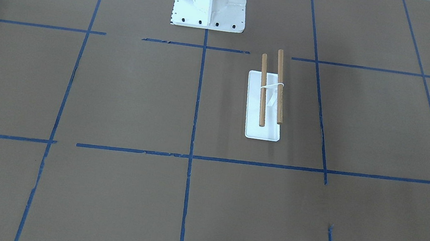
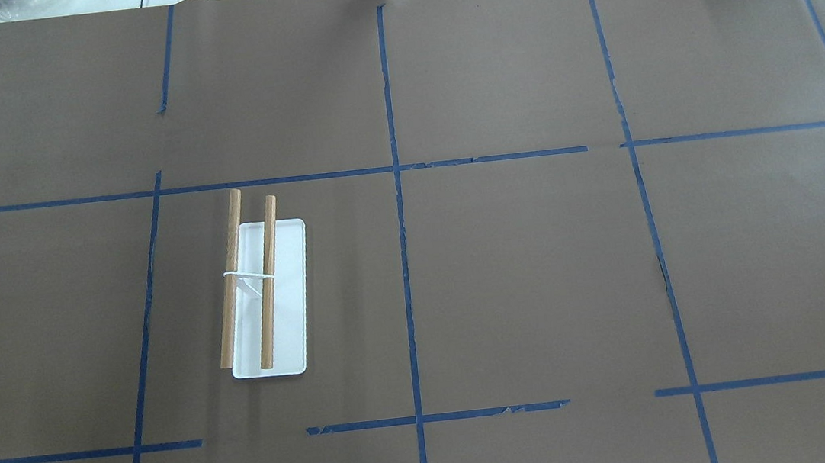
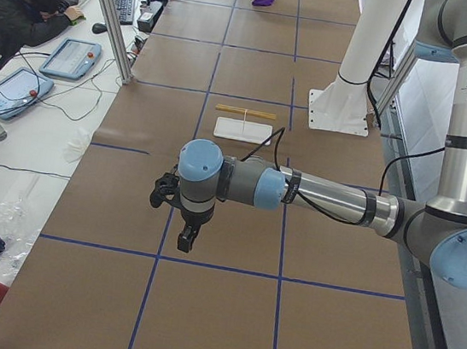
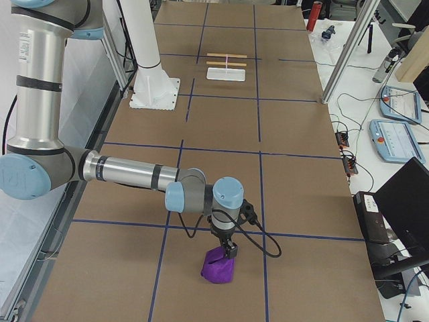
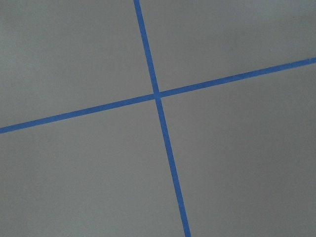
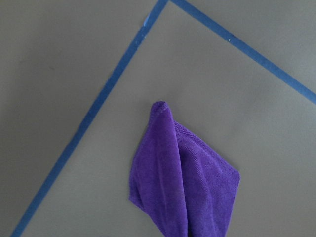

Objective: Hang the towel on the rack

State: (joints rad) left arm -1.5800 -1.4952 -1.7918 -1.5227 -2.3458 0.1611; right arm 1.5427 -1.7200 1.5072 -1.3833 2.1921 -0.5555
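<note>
The rack [image 1: 271, 90] has two light-brown dowels on a white bracket over a white base plate; it also shows in the overhead view [image 2: 257, 286] and, small, in both side views [image 3: 246, 112] [image 4: 226, 60]. The towel [image 4: 218, 268] is a crumpled purple cloth at the robot's right end of the table, and it also shows in the right wrist view [image 6: 182, 177]. My right gripper [image 4: 230, 251] is directly over it and does not touch it yet; I cannot tell whether it is open or shut. My left gripper [image 3: 184, 244] hangs above bare table, far from the rack; I cannot tell its state.
The white robot pedestal [image 1: 210, 2] stands at the table's robot side, near the rack. Blue tape lines [image 5: 158, 95] grid the brown table. An operator [image 3: 24, 1] sits beyond the far edge, with tablets and cables there.
</note>
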